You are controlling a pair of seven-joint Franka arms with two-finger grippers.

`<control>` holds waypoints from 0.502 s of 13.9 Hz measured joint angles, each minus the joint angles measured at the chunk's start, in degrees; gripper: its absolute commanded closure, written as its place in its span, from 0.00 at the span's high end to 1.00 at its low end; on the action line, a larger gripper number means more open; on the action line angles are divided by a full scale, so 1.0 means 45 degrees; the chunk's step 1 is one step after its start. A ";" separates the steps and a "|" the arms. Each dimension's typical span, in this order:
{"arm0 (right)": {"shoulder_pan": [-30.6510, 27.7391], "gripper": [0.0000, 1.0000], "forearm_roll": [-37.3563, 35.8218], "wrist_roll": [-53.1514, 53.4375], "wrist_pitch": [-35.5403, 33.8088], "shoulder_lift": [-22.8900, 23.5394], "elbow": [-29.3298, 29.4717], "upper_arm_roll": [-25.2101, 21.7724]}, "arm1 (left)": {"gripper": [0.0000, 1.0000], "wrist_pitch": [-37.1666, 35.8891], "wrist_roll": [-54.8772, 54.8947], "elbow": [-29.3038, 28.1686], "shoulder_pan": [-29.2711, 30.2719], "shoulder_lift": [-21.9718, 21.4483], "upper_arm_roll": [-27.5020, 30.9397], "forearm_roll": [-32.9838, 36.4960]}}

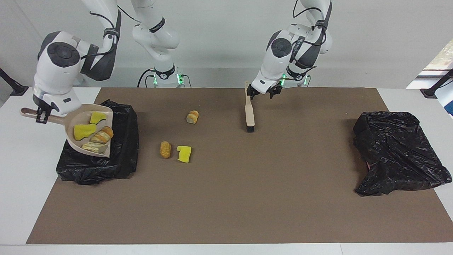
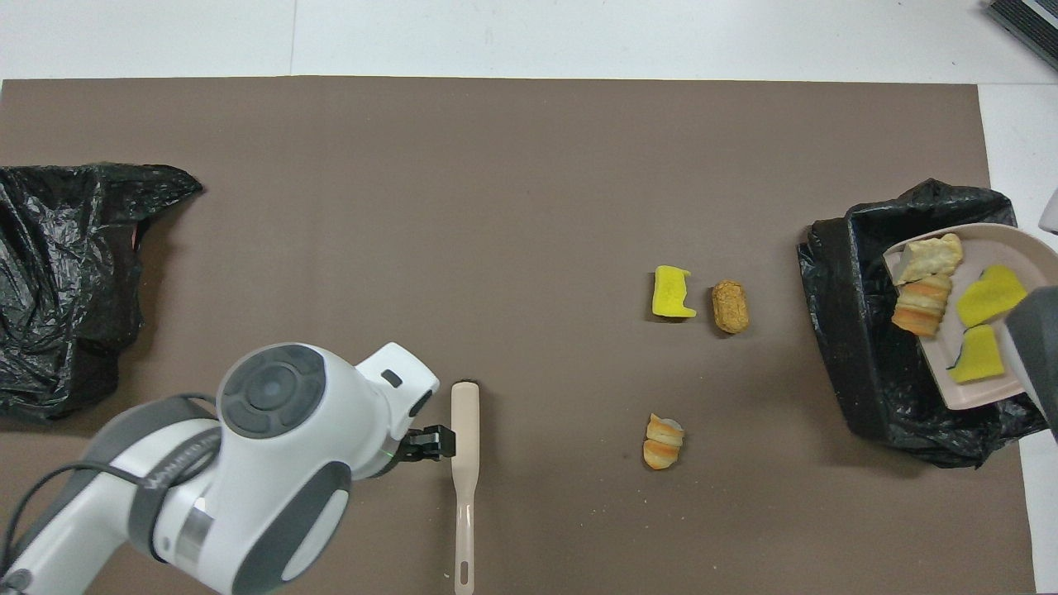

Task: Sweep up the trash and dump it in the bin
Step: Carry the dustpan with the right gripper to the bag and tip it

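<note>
Tipping the loaded dustpan (image 1: 90, 132) over the bin (image 1: 120, 166)

Right gripper (image 1: 41, 114) clamps the handle: roll it so the trash (image 1: 92, 134) slides in below. Left gripper (image 1: 263, 92), open, hangs beside the brush (image 1: 250, 113).

Left gripper (image 2: 426, 440), jaws apart, just beside the beige brush (image 2: 464, 463) lying flat on the brown mat (image 2: 463, 207). Toward the right arm's end from those jaws: a striped pastry roll (image 2: 662, 442), a yellow sponge wedge (image 2: 673, 292) and a tan bread chunk (image 2: 731, 307). Well apart from the jaws, the dustpan (image 2: 1025, 248) carries four pieces over the black-lined bin (image 2: 860, 347).
</note>
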 measured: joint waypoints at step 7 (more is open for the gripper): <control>0.0411 0.00 -0.3208 0.0000 -0.1169 -0.0879 -0.0100 0.0011 | 1.00 -0.0792 0.4449 0.1422 0.3214 0.0002 0.0070 0.0801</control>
